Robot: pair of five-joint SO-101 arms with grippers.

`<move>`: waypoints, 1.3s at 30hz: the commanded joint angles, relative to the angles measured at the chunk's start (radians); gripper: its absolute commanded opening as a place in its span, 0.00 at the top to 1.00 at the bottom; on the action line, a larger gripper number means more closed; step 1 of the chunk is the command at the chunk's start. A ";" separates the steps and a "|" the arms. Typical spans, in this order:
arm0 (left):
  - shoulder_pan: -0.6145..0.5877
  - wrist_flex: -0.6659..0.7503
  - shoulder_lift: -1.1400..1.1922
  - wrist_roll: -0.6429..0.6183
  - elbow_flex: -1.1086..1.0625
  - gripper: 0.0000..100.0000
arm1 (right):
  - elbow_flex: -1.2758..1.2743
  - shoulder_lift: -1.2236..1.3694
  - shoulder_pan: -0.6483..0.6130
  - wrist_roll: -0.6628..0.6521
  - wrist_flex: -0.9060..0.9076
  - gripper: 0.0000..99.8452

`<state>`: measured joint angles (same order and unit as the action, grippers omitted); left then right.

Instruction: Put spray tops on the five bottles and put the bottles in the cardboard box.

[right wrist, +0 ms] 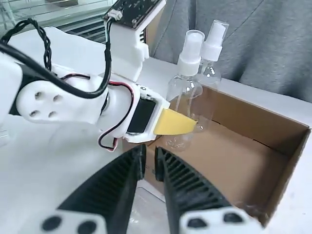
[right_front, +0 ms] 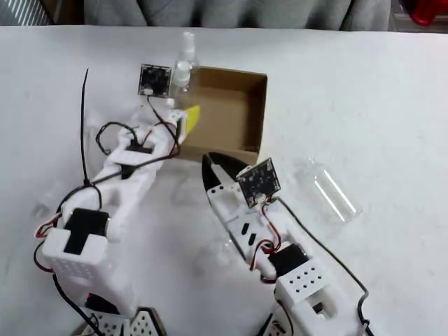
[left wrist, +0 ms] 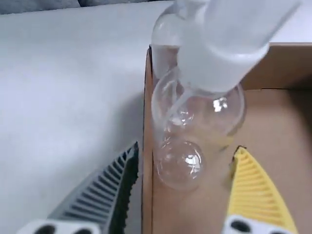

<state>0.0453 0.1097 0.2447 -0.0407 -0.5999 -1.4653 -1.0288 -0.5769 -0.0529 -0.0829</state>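
The cardboard box (right_front: 234,133) sits open at mid-table. A clear bottle (left wrist: 195,109) with a white spray top (left wrist: 229,44) is in its far-left corner. My left gripper (left wrist: 186,148) is open around it, the yellow finger (right wrist: 175,122) inside the box and the grey finger (left wrist: 105,190) outside the wall. A second spray-topped bottle (right wrist: 212,51) stands just behind the first in that corner (right_front: 187,45). My right gripper (right_front: 210,164) is at the box's near wall, black fingers (right wrist: 173,180) open and empty. Another clear bottle (right_front: 329,190) lies on the table to the right.
The left arm's black cables (right_front: 112,133) loop over the table left of the box. A clear piece (right wrist: 146,204) lies on the table under my right gripper. Open white tabletop stretches to the right and far side of the box.
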 commanded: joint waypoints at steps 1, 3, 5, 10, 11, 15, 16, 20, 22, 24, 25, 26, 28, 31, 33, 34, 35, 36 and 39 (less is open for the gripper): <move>-0.018 -0.006 -0.125 -0.002 -0.054 0.71 | 0.032 -0.013 0.007 -0.011 -0.016 0.98; -0.010 -0.006 -0.170 0.006 -0.092 0.71 | 0.032 -0.013 0.007 -0.011 -0.016 0.98; -0.007 -0.006 -0.211 0.006 -0.126 0.71 | 0.032 -0.013 0.007 -0.011 -0.016 0.98; -0.008 -0.072 -0.302 0.006 -0.167 0.71 | 0.032 -0.013 0.007 -0.011 -0.018 0.98; -0.008 -0.097 -0.321 0.008 -0.170 0.71 | 0.032 -0.013 0.007 -0.011 -0.018 0.98; -0.008 -0.218 -0.395 0.009 -0.172 0.71 | 0.032 -0.013 0.007 -0.011 -0.018 0.98; -0.008 -0.252 -0.414 0.009 -0.172 0.71 | 0.032 -0.013 0.007 -0.011 -0.018 0.98; -0.018 -0.367 -0.479 0.018 -0.173 0.71 | 0.032 -0.013 0.008 -0.011 -0.015 0.98; -0.019 -0.420 -0.503 0.054 -0.173 0.72 | 0.031 -0.013 0.012 -0.011 -0.013 0.98; -0.012 -0.494 -0.516 0.072 -0.175 0.72 | 0.029 -0.013 0.012 -0.011 -0.013 0.98; -0.010 -0.529 -0.527 0.078 -0.186 0.72 | 0.029 -0.013 0.013 -0.011 -0.013 0.98; -0.010 -0.555 -0.538 0.080 -0.204 0.72 | 0.029 -0.013 0.013 -0.011 -0.013 0.98; -0.022 -0.577 -0.573 0.080 -0.255 0.72 | 0.029 -0.013 0.013 -0.011 -0.013 0.98; -0.079 -0.568 -0.661 0.080 -0.368 0.72 | 0.029 -0.013 0.010 -0.011 -0.013 0.98; -0.117 -0.571 -0.730 0.078 -0.436 0.72 | 0.029 -0.013 0.012 -0.011 -0.013 0.98; -0.137 -0.571 -0.766 0.078 -0.468 0.72 | 0.029 -0.013 0.013 -0.011 -0.013 0.98; -0.156 -0.571 -0.802 0.077 -0.500 0.72 | 0.029 -0.013 0.015 -0.011 -0.013 0.98; -0.170 -0.569 -0.835 0.074 -0.525 0.72 | 0.029 -0.013 0.015 -0.011 -0.013 0.98; -0.193 -0.575 -0.921 0.072 -0.594 0.72 | 0.029 -0.013 0.016 -0.011 -0.012 0.98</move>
<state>-0.1082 -0.4580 -0.5409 0.0299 -1.1400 -1.4653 -1.0288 -0.5738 -0.0529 -0.0829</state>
